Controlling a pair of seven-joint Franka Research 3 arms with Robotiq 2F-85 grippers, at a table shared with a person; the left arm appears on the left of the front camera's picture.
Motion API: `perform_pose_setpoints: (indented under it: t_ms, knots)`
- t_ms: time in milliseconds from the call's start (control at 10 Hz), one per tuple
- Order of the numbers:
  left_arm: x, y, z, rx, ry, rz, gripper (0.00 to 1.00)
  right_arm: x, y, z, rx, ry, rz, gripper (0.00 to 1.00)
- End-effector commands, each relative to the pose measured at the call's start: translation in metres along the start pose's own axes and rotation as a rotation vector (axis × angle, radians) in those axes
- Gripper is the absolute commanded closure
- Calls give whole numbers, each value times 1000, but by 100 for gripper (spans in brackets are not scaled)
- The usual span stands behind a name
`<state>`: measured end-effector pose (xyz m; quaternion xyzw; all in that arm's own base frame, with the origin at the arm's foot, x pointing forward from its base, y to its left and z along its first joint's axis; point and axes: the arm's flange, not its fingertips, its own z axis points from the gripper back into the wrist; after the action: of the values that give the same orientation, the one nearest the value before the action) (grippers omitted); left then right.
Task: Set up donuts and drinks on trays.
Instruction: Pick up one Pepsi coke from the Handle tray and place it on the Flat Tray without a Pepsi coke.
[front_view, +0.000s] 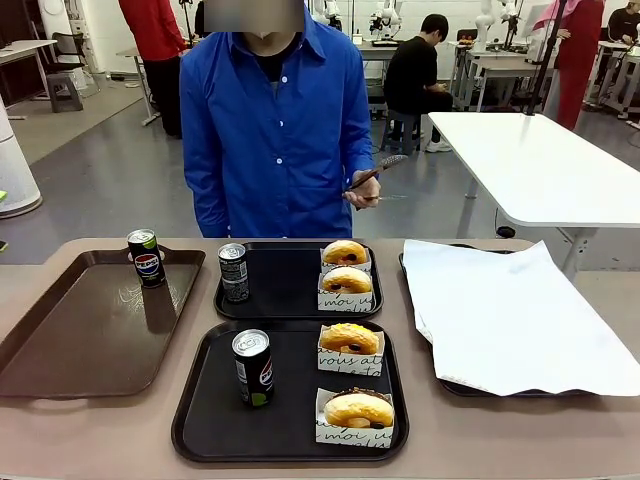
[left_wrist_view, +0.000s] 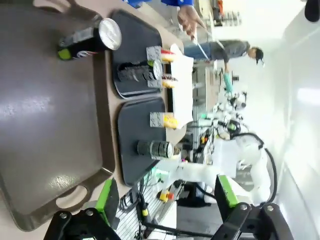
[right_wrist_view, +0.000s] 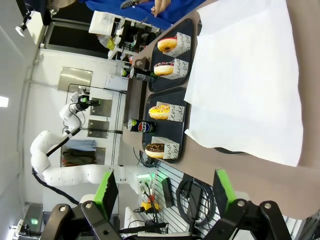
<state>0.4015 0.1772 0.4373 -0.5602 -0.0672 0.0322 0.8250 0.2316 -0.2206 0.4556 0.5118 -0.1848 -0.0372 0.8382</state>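
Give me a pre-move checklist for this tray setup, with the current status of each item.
1. Near black tray holds two donuts and a can: ok.
2. Far black tray holds two donuts and a grey can: ok.
3. Third can stands upright on the brown tray, not on a black tray: not ok.
4. Left gripper jaws open, holding nothing: ok.
5. Right gripper jaws open, holding nothing: ok.
6. Person's hand holds tongs, off the table: ok.
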Motion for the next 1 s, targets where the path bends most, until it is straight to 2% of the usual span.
perform_pose_setpoints:
  t_ms: [0,100,200,300,900]
  knots:
    - [9,24,-7,4,-42,21,0,1,0,0,19,-12,15,0]
    - [15,39,-2,-16,-46,56,0,1,0,0,19,-12,15,0]
    - [20,43,0,28,-89,89,0,1,0,0,19,-12,15,0]
    - [5,31,0,6,-31,58,0,1,0,0,19,-12,15,0]
    - [5,31,0,6,-31,58,0,1,0,0,19,-12,15,0]
